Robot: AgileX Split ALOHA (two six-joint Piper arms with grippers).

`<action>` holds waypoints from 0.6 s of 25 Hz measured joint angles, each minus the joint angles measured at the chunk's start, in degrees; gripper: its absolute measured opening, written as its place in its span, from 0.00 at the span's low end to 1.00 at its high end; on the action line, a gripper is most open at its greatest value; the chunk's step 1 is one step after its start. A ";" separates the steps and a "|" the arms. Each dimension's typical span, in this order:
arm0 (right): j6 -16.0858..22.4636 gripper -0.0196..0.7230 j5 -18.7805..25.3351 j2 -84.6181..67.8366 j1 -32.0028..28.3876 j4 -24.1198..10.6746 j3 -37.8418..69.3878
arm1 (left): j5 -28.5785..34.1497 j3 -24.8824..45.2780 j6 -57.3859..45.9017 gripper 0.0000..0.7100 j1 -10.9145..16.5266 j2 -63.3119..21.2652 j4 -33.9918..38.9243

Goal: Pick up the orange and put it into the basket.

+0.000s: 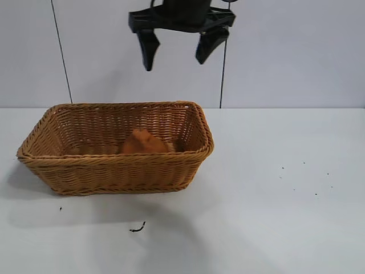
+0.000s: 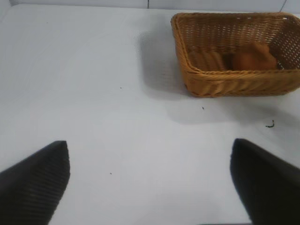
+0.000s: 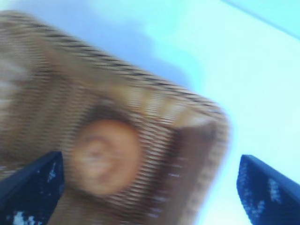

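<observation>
- The left gripper (image 2: 150,180), its fingers spread wide and empty, hangs over bare white tabletop (image 2: 93,93), with the tan woven wicker basket (image 2: 225,82) at two o'clock in its wrist view.
- The lumpy dull-orange fruit (image 1: 142,142) lies inside the basket, right of centre.
- The right gripper (image 1: 177,48), wide and empty, hangs above the basket at twelve o'clock; it should move off to the right, already clear of the rim.
- Only the right wrist view shows the fruit from above.

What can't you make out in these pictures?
- Orange: its lower part is hidden behind the basket front wall in the exterior view; blurred in the right wrist view.
- Right gripper: the arm above is cut off by the top edge.
- Left gripper: only the fingertips show.
</observation>
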 joint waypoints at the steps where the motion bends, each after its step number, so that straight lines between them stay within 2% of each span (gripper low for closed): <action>1: 0.00 0.96 0.10 0.00 -1.64 -0.16 0.00 | 0.00 0.00 0.00 0.94 0.00 0.00 0.00; 8: -0.21 0.96 3.00 0.00 -14.98 -0.41 0.00 | -0.02 0.00 0.00 0.94 0.00 0.00 0.00; 15: -0.28 0.96 3.96 0.00 -23.53 0.62 0.00 | -0.02 0.00 0.00 0.94 0.00 0.00 0.00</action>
